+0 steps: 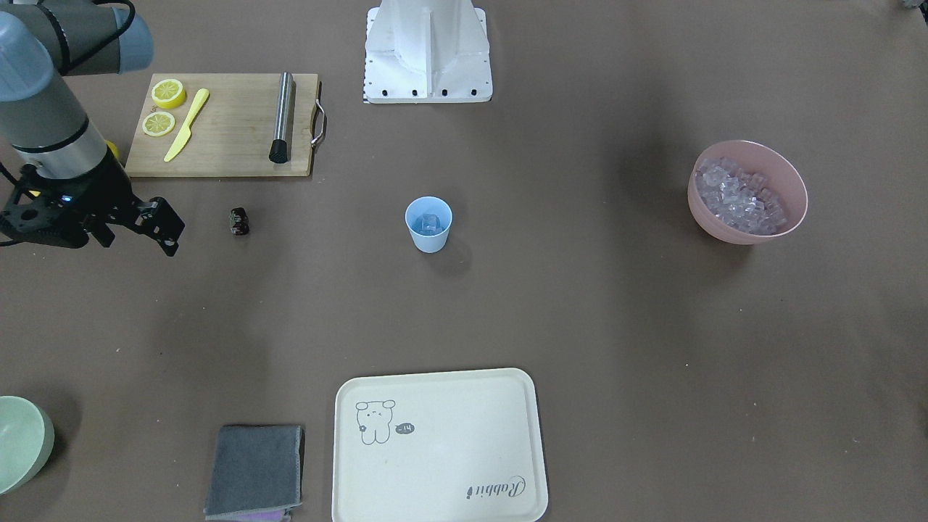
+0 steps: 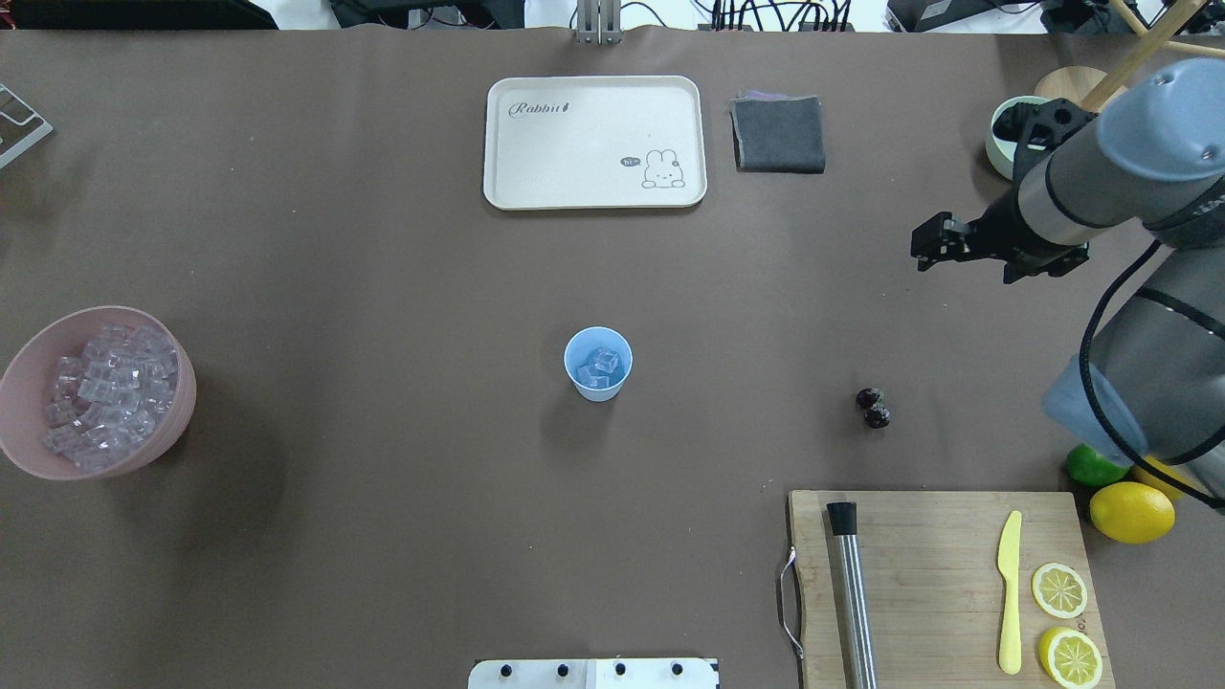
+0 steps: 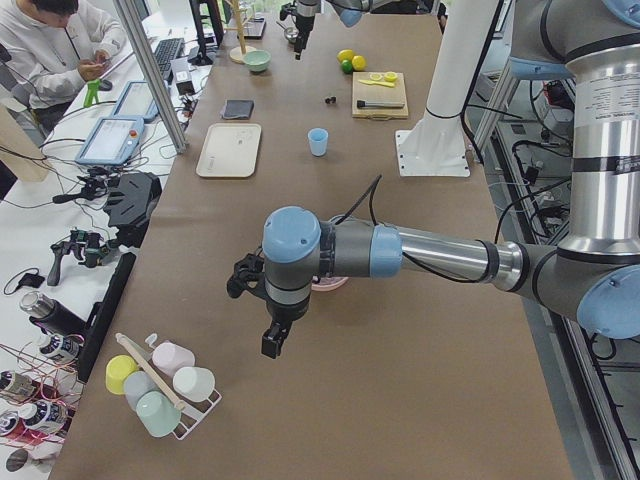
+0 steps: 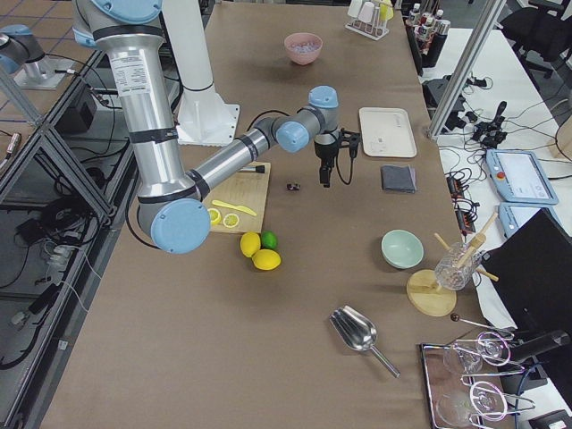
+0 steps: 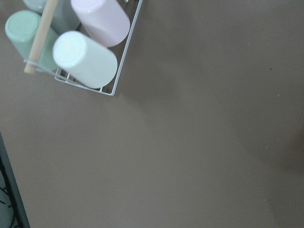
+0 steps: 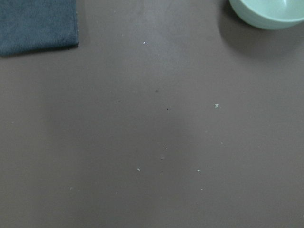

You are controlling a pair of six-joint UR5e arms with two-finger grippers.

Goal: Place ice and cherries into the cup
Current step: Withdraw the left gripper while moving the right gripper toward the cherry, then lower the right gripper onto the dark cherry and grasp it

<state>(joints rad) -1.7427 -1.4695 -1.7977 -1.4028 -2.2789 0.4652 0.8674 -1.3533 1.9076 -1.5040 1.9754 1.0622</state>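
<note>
The light-blue cup (image 2: 598, 364) stands upright mid-table with a few ice cubes (image 2: 604, 363) inside. More ice (image 2: 107, 392) fills the pink bowl (image 2: 19, 364) at the robot's left. The dark cherries (image 2: 872, 408) lie on the bare table at the right, a little beyond the cutting board. My right gripper (image 2: 926, 241) hovers over the table beyond the cherries, apart from them, open and holding nothing. My left gripper (image 3: 272, 340) shows only in the exterior left view, above the table's end near a rack of cups; I cannot tell whether it is open or closed.
A cutting board (image 2: 938, 545) holds lemon pieces, a yellow knife (image 2: 1009, 591) and a metal muddler (image 2: 852, 593). Lemons and a lime (image 2: 1091, 466) lie beside it. A cream tray (image 2: 593, 142), grey cloth (image 2: 779, 134) and pale green bowl (image 1: 18, 442) sit along the far edge.
</note>
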